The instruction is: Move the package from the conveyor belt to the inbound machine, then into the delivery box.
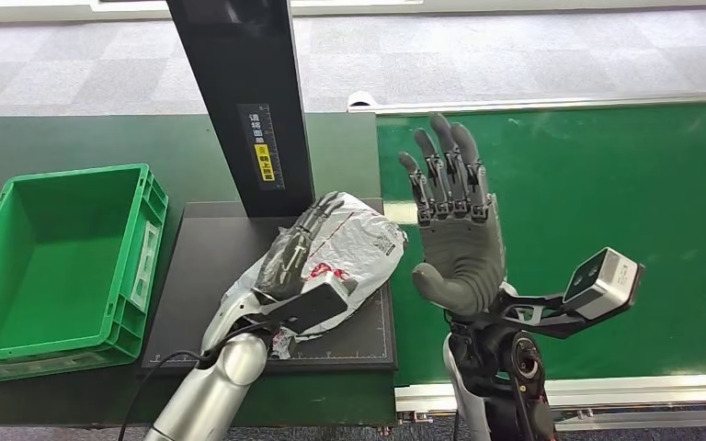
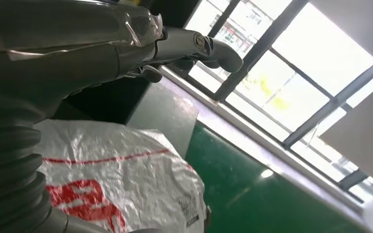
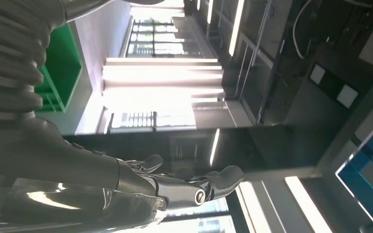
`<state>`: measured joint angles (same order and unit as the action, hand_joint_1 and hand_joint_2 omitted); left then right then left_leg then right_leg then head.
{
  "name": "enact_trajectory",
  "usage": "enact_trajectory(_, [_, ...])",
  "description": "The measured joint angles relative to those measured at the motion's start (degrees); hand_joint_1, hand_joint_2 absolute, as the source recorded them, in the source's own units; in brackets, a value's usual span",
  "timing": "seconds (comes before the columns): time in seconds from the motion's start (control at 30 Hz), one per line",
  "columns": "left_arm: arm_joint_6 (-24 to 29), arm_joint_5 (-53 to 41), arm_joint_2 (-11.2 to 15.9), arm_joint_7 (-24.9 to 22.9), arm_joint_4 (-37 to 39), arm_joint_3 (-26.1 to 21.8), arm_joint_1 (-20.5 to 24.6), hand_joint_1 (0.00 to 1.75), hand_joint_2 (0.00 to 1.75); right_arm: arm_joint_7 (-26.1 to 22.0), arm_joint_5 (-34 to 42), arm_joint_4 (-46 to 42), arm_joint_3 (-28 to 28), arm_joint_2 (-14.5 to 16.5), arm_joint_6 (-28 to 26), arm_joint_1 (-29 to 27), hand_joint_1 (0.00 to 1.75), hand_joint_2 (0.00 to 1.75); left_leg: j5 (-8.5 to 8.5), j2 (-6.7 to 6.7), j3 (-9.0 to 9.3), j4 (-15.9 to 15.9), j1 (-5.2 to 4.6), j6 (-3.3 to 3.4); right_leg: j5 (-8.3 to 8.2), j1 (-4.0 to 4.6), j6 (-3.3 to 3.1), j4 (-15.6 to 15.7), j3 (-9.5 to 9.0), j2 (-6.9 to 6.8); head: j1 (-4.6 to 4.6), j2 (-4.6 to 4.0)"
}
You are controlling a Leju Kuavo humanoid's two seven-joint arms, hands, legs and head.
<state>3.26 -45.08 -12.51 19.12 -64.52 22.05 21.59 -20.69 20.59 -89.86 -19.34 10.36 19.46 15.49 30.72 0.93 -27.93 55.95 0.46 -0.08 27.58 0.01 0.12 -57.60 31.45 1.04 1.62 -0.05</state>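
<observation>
Fingers [image 1: 299, 241] of left hand [image 1: 290, 253] open above crinkly plastic package [image 1: 354, 243] (red print); right hand [image 1: 455, 234] spread, empty.

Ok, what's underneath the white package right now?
The white package lies on the inbound machine's black platform, with the left hand open above it. The platform area directly beneath the package is covered, so anything there can't be seen.
</observation>
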Motion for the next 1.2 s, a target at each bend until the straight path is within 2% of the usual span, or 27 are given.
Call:
enact_trajectory(0.27, [5.67, -12.70, -2.73, -5.04, 22.25, 8.87, 8.92, 0.01, 1.75, -1.96, -2.90, -2.09, 4.86, -0.92, -1.31, -3.43, 0.00, 1.75, 0.00, -0.02, -0.02, -0.01, 0.01, 0.00, -0.01, 0.00, -0.01, 0.00, 0.03, 0.02, 0.01, -0.01])
enact_trajectory(0.3, [5.83, -14.59, -2.91, -5.95, 24.58, 9.94, 9.84, 0.31, 1.75, -2.21, -3.07, -2.13, 5.22, -1.03, -1.45, -3.63, 0.00, 1.75, 0.00, -0.02, -0.02, -0.01, 0.01, 0.00, -0.01, 0.01, -0.01, 0.00, 0.03, 0.02, 0.00, -0.01])
enact_trajectory(0.4, [5.43, -19.99, -3.25, -8.78, 30.89, 13.18, 12.16, 1.58, 1.75, -3.41, -3.24, -2.02, 6.02, -1.49, -1.90, -3.98, 0.00, 1.75, 0.00, -0.03, -0.02, -0.01, 0.01, 0.00, -0.01, 0.01, -0.01, 0.00, 0.02, 0.02, 0.01, -0.01])
enact_trajectory(0.43, [5.24, -21.70, -3.36, -9.72, 32.73, 14.34, 12.91, 1.72, 1.75, -3.86, -3.25, -1.91, 6.23, -1.67, -2.14, -4.06, 0.00, 1.75, 0.00, -0.02, -0.02, -0.02, 0.01, 0.00, -0.01, 0.01, -0.01, 0.00, 0.01, 0.01, 0.01, -0.01])
enact_trajectory(0.63, [6.87, -28.81, -3.66, -14.82, 39.30, 20.07, 16.41, 1.75, 1.75, -6.55, -3.31, -0.70, 6.87, -2.61, -3.88, -4.47, 0.00, 1.75, 0.00, -0.01, 0.04, -0.02, 0.01, 0.01, -0.02, 0.00, -0.01, 0.00, -0.10, 0.00, 0.01, 0.00])
enact_trajectory(0.8, [9.93, -31.26, -3.34, -16.89, 41.09, 21.98, 17.19, 1.75, 1.75, -8.30, -2.48, 0.44, 6.83, -3.90, -4.91, -4.61, 0.00, 1.75, -0.02, -0.01, 0.04, -0.02, 0.01, 0.02, -0.04, 0.00, 0.01, 0.00, -0.10, -0.01, 0.01, -0.01])
enact_trajectory(1.03, [13.20, -30.80, -2.85, -15.46, 41.48, 21.93, 17.29, 1.75, 1.75, -9.14, -2.04, 1.47, 6.26, -5.19, -6.65, -4.61, 0.00, 1.75, -0.03, -0.01, 0.00, -0.02, 0.01, 0.03, -0.04, 0.01, 0.01, -0.01, -0.06, -0.01, 0.01, -0.01])
enact_trajectory(1.2, [19.47, -28.59, -2.82, -10.86, 39.82, 20.31, 17.01, 1.75, 1.75, -8.87, -2.18, 1.39, 6.12, -5.33, -8.22, -5.13, 0.00, 1.75, -0.03, -0.01, -0.02, -0.01, 0.01, 0.03, -0.04, 0.00, 0.01, -0.01, -0.05, -0.01, 0.01, -0.01])
